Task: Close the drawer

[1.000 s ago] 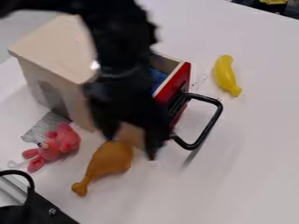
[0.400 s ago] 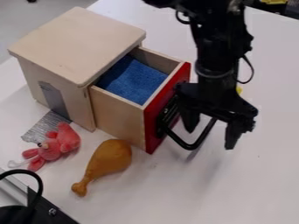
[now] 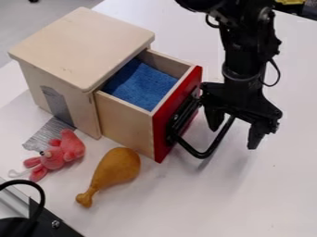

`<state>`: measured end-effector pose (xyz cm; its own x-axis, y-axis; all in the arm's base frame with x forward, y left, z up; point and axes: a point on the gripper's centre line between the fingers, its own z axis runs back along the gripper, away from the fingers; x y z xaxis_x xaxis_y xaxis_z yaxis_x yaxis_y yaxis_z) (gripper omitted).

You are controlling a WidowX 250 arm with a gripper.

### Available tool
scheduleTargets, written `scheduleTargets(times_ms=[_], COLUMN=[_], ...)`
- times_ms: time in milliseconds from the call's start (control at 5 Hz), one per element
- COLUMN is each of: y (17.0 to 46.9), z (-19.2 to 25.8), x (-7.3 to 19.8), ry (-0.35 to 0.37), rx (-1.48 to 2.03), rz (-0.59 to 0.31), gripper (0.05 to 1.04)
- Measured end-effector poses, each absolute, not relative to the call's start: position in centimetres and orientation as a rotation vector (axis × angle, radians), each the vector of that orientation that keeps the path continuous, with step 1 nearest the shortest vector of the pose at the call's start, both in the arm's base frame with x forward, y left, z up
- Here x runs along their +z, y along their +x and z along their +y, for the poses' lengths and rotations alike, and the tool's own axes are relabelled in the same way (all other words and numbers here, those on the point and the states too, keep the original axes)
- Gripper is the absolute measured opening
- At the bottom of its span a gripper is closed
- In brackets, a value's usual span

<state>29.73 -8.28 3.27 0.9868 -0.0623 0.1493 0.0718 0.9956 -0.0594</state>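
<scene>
And here's the drawer (image 3: 123, 127), standing well out of its pale wooden cabinet (image 3: 80, 46), open for all to see! Blue fabric (image 3: 139, 85) lies inside, below the wooden rim. Up front it's a plain red panel (image 3: 162, 134), upright, with 1 black bow handle (image 3: 202, 154) jutting out over the white tabletop (image 3: 266, 194).

Over on the right, the black gripper (image 3: 232, 139) hangs down right at that handle, jaws wide, 2 fingers well apart. In this view the handle's outer bar runs between them, 1 finger over the loop's opening, the other beyond the bar; whether either is touching it, I cannot tell.

Down in front of the cabinet, a brown toy drumstick (image 3: 116, 166) lies just beside the drawer, thin end towards the bottom left. To its left, a pink plush toy (image 3: 73, 146) with a dark eye, close by a silvery strip (image 3: 46, 134) on the tabletop. A grey patch (image 3: 55, 102) shows on the cabinet's side wall, bare of lettering as far as can be seen. And in the bottom left corner, a black cable (image 3: 26, 182) curves over a metal rail (image 3: 15, 201), beside a black plate (image 3: 59, 227) with 1 screw.
</scene>
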Motion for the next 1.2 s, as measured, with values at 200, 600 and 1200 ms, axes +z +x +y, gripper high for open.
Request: scheduleTargets(times_ms=[200,600,1200], y=[29.9,29.2,27.2], z=[-8.1,-4.9,3.6], x=[2.0,1.1,0.7], ry=[-0.049,0.008,0.108], rx=[-0.075,-0.024,0.065], rz=[-0.137,-0.12,-0.081], gripper=[0.693,0.166,0.12])
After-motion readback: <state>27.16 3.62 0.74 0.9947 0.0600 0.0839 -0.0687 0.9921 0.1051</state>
